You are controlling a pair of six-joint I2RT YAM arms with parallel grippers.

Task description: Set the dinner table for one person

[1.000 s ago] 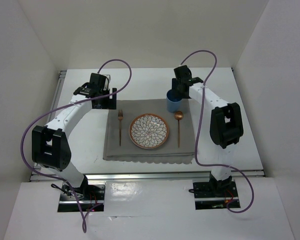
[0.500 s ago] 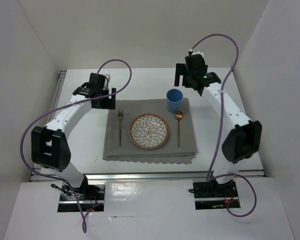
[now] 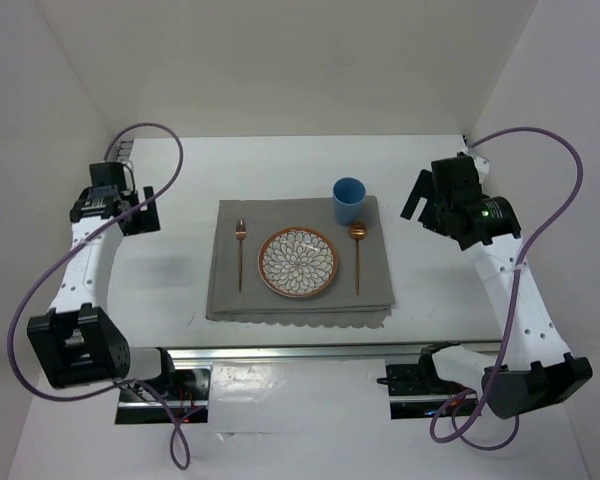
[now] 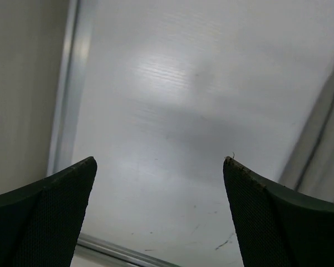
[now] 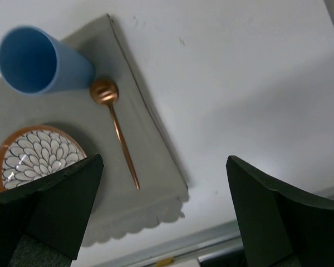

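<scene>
Off the placemat [image 3: 298, 305], both jaws retreated.

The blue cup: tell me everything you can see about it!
The blue cup is a plain, smooth tumbler that looks like plastic. It has no handle and is wider at the rim than at the base. It stands upright with its mouth open upward, and nothing shows inside. It sits on the far right corner of the grey placemat. The bowl of the copper spoon lies just beside its base; whether they touch is unclear.
</scene>
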